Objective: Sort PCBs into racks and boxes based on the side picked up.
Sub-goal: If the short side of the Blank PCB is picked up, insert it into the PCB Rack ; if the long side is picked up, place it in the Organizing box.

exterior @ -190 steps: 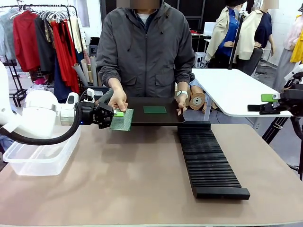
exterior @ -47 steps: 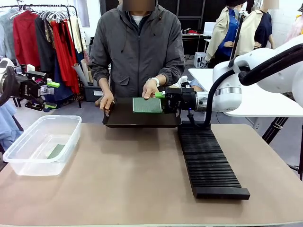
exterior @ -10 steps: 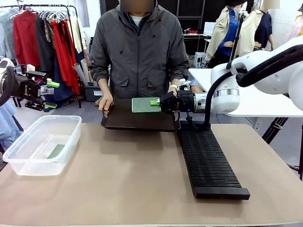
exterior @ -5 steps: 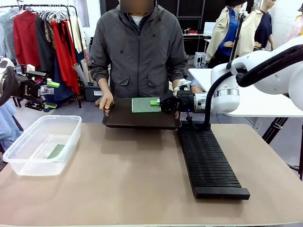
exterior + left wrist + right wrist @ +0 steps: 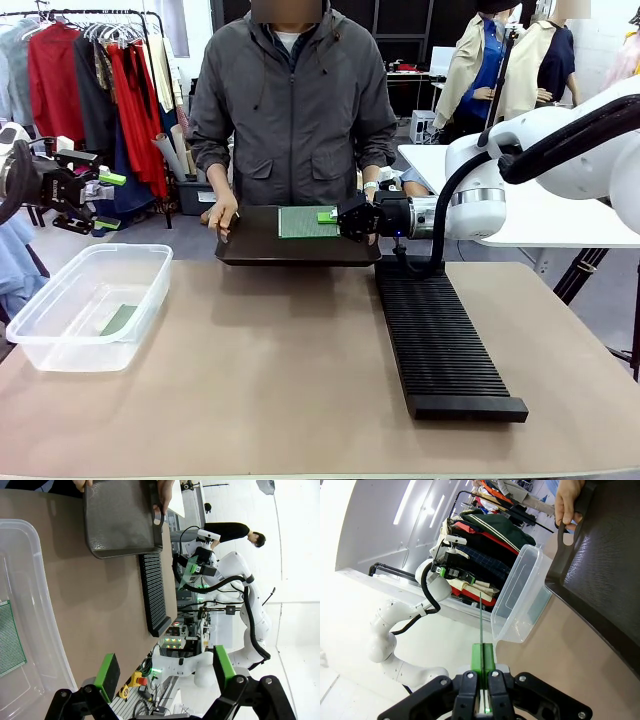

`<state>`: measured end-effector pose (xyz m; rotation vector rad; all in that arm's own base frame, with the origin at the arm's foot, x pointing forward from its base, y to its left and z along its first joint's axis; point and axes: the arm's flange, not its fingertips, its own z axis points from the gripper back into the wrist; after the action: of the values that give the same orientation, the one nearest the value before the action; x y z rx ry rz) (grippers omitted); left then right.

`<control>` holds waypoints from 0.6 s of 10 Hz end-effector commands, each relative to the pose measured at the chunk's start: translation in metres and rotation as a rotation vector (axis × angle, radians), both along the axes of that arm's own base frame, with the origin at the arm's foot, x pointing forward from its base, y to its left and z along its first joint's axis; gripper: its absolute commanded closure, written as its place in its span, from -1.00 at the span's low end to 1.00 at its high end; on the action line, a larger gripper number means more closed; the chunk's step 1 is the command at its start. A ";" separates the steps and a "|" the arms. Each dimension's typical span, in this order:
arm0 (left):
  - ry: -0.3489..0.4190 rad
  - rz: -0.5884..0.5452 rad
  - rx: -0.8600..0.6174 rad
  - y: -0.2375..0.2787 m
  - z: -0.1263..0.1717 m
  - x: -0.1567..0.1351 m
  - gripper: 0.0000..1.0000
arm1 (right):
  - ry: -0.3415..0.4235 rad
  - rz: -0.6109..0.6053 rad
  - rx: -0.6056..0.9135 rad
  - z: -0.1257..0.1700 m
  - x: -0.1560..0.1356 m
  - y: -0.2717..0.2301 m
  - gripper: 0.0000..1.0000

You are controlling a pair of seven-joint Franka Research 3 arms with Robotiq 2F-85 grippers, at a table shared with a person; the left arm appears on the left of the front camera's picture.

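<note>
My right gripper (image 5: 335, 217) is shut on the edge of a green dotted PCB (image 5: 305, 221), holding it over the right part of a black tray (image 5: 260, 250). In the right wrist view the PCB (image 5: 480, 620) shows edge-on, rising from that gripper's (image 5: 482, 657) closed pads. My left gripper (image 5: 108, 200) hangs open and empty at the far left, behind the clear box (image 5: 60, 345). Another PCB (image 5: 119, 320) lies flat in the box. The long black rack (image 5: 440, 340) lies at right. In the left wrist view, the left gripper (image 5: 166, 672) stands wide open above the box (image 5: 30, 605) and its PCB (image 5: 9, 640).
A person at the far side holds the tray by its handles; one hand (image 5: 222, 215) grips its left end. The tray's surface (image 5: 120, 520) looks bare. A clothes rail (image 5: 90, 80) stands at back left and a white table (image 5: 500, 190) at back right. Brown tabletop lies between box and rack.
The person has raised the tray's near edge a little. My right gripper has moved in and shut on the PCB, and the left arm has moved away to the far left.
</note>
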<state>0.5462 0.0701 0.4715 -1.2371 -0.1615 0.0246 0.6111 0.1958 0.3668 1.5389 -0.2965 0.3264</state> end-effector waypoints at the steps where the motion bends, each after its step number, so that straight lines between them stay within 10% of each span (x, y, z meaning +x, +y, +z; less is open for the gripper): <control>1: -0.003 0.002 0.012 0.000 0.002 -0.002 -0.94 | -0.002 0.000 0.003 0.002 0.000 0.002 1.00; 6: -0.003 0.002 0.012 0.000 0.002 -0.002 -0.94 | -0.002 0.000 0.003 0.002 0.000 0.002 1.00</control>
<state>0.5462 0.0701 0.4715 -1.2371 -0.1615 0.0246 0.6111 0.1958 0.3668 1.5389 -0.2965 0.3264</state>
